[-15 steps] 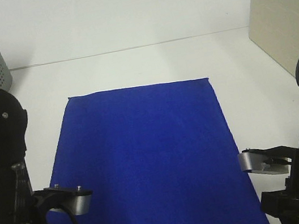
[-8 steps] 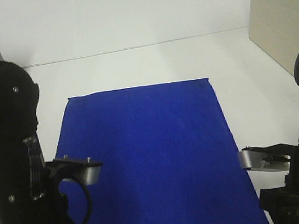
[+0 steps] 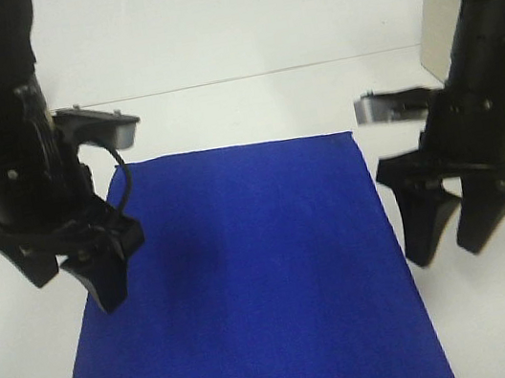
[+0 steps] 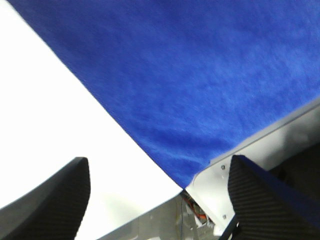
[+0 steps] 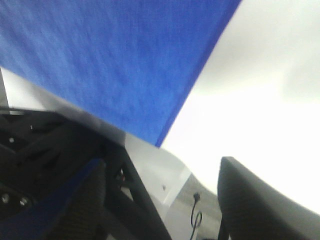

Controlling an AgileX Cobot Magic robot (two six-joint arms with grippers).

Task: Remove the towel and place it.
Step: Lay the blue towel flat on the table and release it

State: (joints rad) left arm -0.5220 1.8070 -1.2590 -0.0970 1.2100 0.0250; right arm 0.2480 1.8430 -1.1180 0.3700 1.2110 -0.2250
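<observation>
White bench (image 3: 248, 102) carries the deep-blue rectangular cloth towel (image 3: 248, 277), flat at centre. Left pincer (image 3: 72, 282) and right pincer (image 3: 451, 243) hang wide, empty, at its side edges. Retreat step, I'd say: next, lift away from cloth.

The towel (image 3: 248, 277) runs off the high view's bottom edge, and the left pincer (image 3: 72, 282) covers part of its side.

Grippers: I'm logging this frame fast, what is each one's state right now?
Left gripper: open, holding nothing.
Right gripper: open, holding nothing.
</observation>
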